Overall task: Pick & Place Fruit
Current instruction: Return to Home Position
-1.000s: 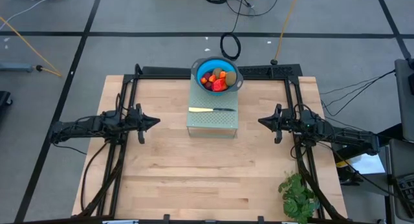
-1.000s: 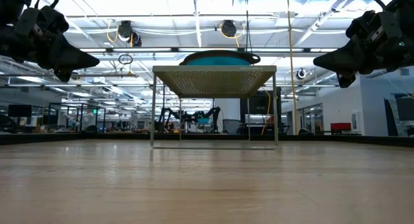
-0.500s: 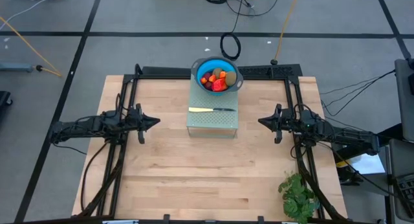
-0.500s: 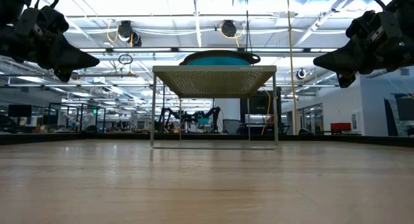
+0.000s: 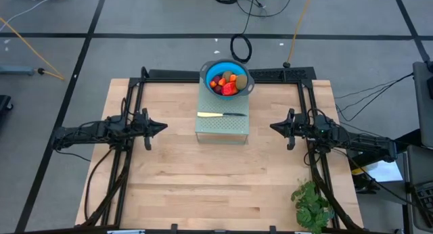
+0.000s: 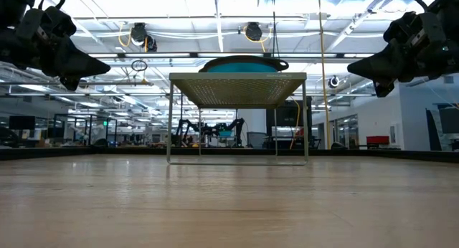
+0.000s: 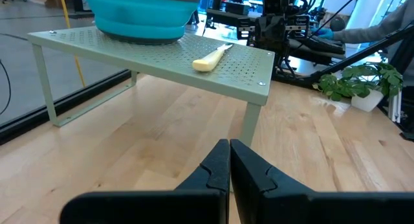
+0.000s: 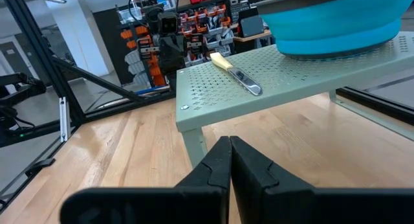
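Fruit (image 5: 229, 85): all visible pieces are heaped together in the blue strainer bowl (image 5: 238, 65), which is set on the rear end of the shelf (image 5: 223, 128). Orange, dark red and brownish-olive pieces can be made out; none is seen loose beside the shelf or under it.

Handling, as judged: the pieces are small, so probably light. Rounded, smooth skins are likely to slip and to roll once released. Hardness cannot be told. As the heap is walled in by the bowl, a take from straight above is called for, with the topmost piece pinched across its middle. A longer piece would best be taken across its short width. A light pinch should be enough.

Yellow-handled knife (image 5: 221, 114): laid flat across the shelf, just in front of the bowl, apart from it.

Left claw (image 5: 164, 126): held off the shelf's left side, well apart, raised above the tabletop (image 5: 203, 180). Its fingers are pressed together on nothing.

Right claw (image 5: 272, 128): mirrored off the shelf's right side, likewise closed up and empty.

Placing appears finished.
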